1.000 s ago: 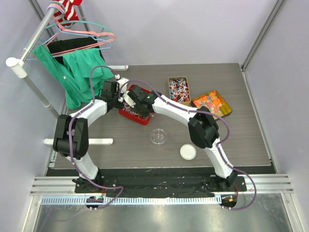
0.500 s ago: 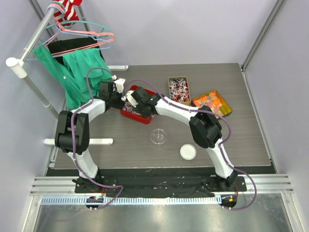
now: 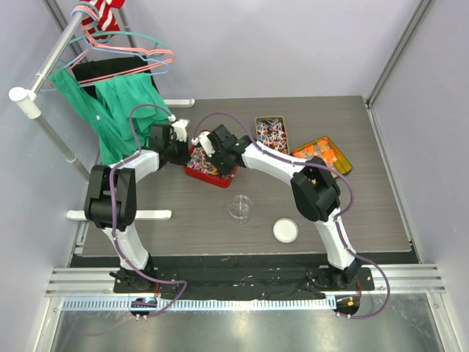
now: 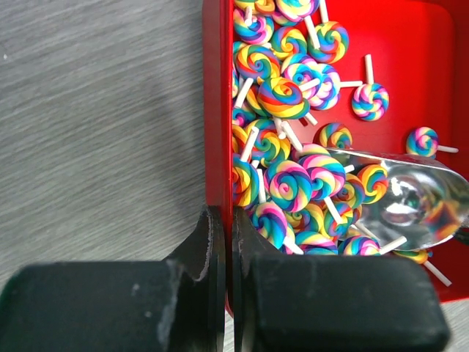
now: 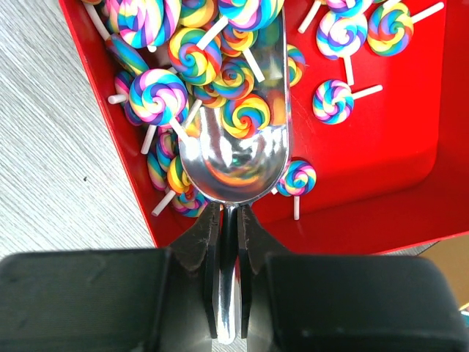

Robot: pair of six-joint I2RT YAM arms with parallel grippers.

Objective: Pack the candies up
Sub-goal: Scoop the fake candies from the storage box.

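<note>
**Scoop in the red tray of candies**

The small rainbow swirl candies on white sticks lie in a heap in the red plastic tray. The tray sits on the far left part of the grey wood table.

The left gripper is pinched tight on the tray's left wall. The right gripper is squeezed around the thin handle of a shiny silver metal scoop. The scoop's bowl is pushed into the heap, and a few candies lie on its far end.

A clear round dish stands near the tray, on its near side. A white round lid lies to the right of the dish and a bit nearer. To the right of the tray, a gold tin of red and blue sweets stands beside a gold tin of orange and yellow sweets. From above, the right arm reaches across and hides the tray's far right side. A green cloth and wire hangers hang at the far left.

A second ago the right gripper was over the right part of the tray. Now it is still there. The dish, lid and tins have not moved.
</note>
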